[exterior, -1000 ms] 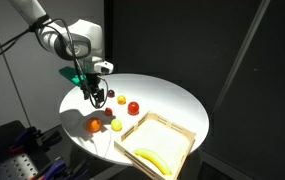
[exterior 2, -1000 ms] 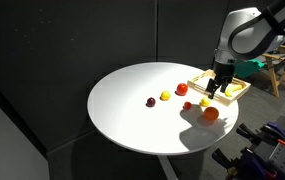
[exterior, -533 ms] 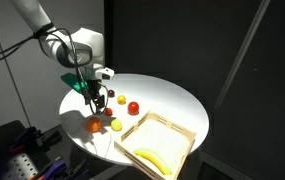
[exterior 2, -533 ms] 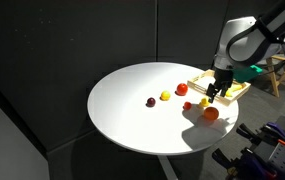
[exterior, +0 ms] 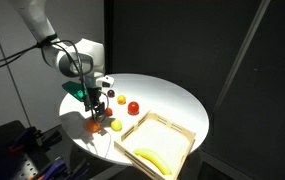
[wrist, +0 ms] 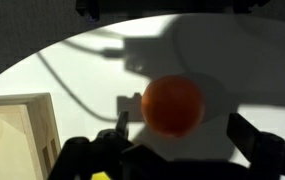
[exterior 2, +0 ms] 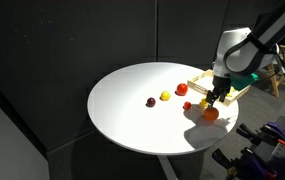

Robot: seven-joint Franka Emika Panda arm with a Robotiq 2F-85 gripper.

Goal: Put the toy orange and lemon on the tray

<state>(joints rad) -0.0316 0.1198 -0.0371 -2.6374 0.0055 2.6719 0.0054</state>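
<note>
The toy orange (exterior: 93, 126) lies on the round white table near its edge; it also shows in an exterior view (exterior 2: 211, 114) and fills the middle of the wrist view (wrist: 172, 104). My gripper (exterior: 96, 108) (exterior 2: 213, 100) (wrist: 182, 122) is open and empty, just above the orange. The pale yellow-green lemon (exterior: 115, 125) (exterior 2: 203, 104) lies beside the orange. The pale wooden tray (exterior: 172, 132) (exterior 2: 232, 88) (wrist: 27, 125) stands close by, with a yellow banana (exterior: 152, 159) in it.
A red round fruit (exterior: 134, 107), a small yellow one (exterior: 120, 98) and a dark one (exterior: 110, 93) lie farther in on the table (exterior: 172, 100). The table edge is close to the orange. Dark curtains surround the scene.
My gripper has moved down to just over the orange. The fruits and the tray have not moved.
</note>
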